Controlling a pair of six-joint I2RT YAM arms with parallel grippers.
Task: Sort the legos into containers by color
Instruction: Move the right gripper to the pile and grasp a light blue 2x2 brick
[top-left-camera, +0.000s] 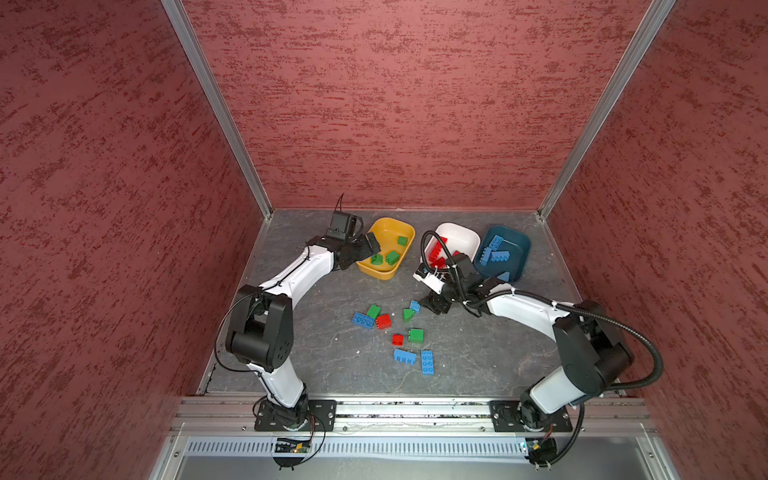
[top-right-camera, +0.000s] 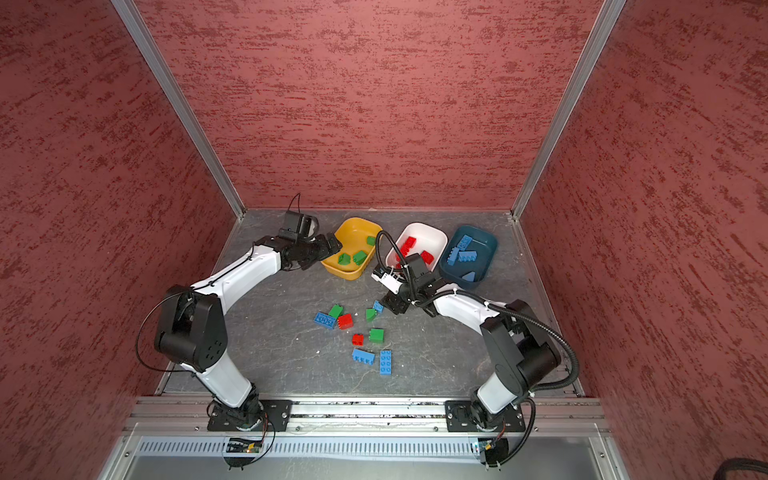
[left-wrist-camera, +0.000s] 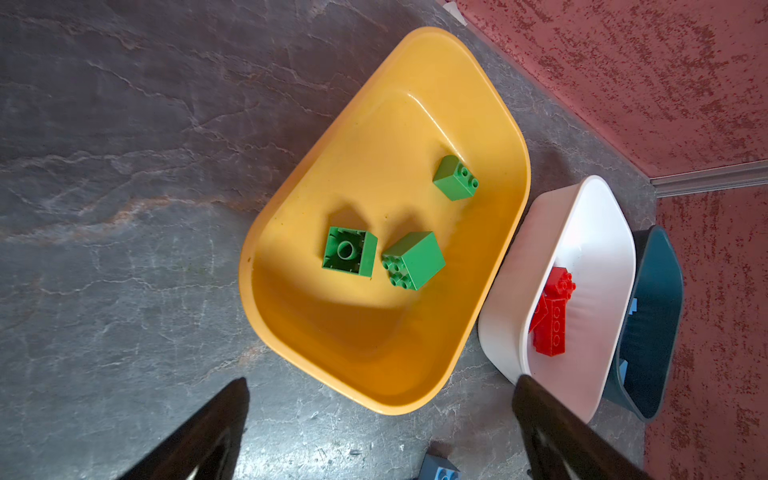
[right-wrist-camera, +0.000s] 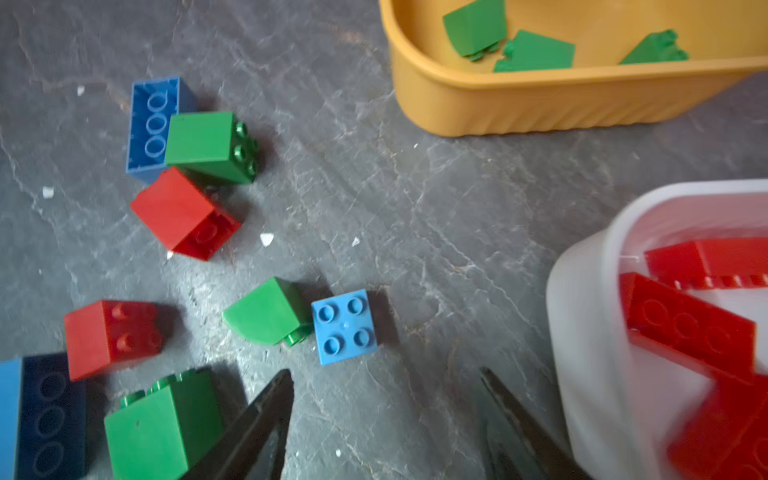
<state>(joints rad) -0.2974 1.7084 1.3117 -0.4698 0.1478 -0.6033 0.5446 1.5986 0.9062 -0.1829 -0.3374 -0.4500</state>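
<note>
Tabletop: dark grey stone-look surface (top-left-camera: 332, 365); loose studded plastic bricks (top-left-camera: 383, 321) mid-table.
Tubs: mustard yellow plastic tub (top-left-camera: 386, 230) holds green bricks (left-wrist-camera: 413, 259); white plastic tub (top-left-camera: 461, 235) red bricks (top-left-camera: 436, 251); dark teal plastic tub (top-left-camera: 521, 245) blue bricks (top-left-camera: 496, 256).
Left gripper (left-wrist-camera: 382, 381): jaws wide apart, empty, at yellow tub's rim.
Right gripper (right-wrist-camera: 385, 372): jaws apart, empty, near small light blue square brick (right-wrist-camera: 345, 326) on the tabletop.

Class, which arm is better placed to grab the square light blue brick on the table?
Right: the right gripper, open, hovers beside the brick; the left gripper is at the yellow tub.
</note>
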